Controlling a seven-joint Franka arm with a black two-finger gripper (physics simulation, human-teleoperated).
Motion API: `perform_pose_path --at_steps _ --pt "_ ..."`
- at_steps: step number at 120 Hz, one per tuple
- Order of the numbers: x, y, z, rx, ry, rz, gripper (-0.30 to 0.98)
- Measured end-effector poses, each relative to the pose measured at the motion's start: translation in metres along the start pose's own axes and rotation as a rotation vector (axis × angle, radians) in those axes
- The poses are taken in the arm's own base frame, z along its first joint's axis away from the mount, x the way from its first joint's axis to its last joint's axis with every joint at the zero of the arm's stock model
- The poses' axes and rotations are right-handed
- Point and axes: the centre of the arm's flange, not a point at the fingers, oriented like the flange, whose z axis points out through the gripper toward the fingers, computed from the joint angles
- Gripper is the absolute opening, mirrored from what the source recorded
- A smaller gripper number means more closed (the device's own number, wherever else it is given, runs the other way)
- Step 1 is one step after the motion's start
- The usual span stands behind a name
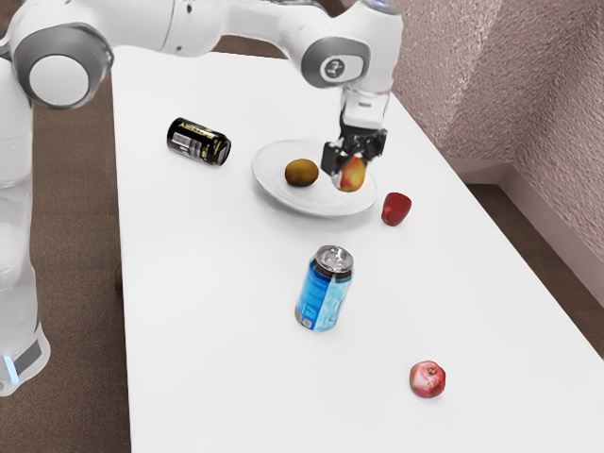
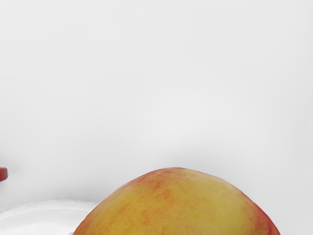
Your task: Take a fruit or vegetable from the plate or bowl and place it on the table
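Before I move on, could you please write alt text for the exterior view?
The end effector grips a yellow-red fruit near a white plate holding a brownish fruit. On the white table: a toppled black can, upright blue can, red object and reddish fruit.

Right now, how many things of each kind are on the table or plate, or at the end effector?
Cans: 2 (black can, blue can)
Plates: 1 (white plate)
Fruits: 3 (brown fruit, yellow-red fruit, red-and-white fruit)
Unclear kind: 1 (red object)
Total: 7
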Motion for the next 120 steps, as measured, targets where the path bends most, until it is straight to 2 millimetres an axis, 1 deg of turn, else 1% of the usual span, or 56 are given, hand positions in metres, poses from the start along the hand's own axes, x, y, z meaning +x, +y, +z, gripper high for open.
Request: perform_pose_path --at_steps 17,28,46,62,66,75,85,89,102,120 --pt "0.041 0.019 0.005 -0.014 -0.017 0.051 0.33" --pt "0.054 0.025 0.008 -0.018 -0.031 0.059 0.33" --pt "0.055 0.024 0.016 -0.029 -0.047 0.034 0.32" --pt "0.062 0.027 0.023 -0.038 -0.059 0.031 0.41" --pt "0.065 0.027 0.030 -0.048 -0.065 0.031 0.43" --pt "0.067 0.024 0.046 -0.067 -0.080 0.026 0.42" --pt "0.065 0.021 0.053 -0.073 -0.089 0.015 0.44" --pt "0.065 0.020 0.055 -0.076 -0.091 0.011 0.48" --pt "0.064 0.019 0.058 -0.078 -0.095 0.001 0.58" --pt "0.059 0.017 0.058 -0.079 -0.096 -0.019 0.65"
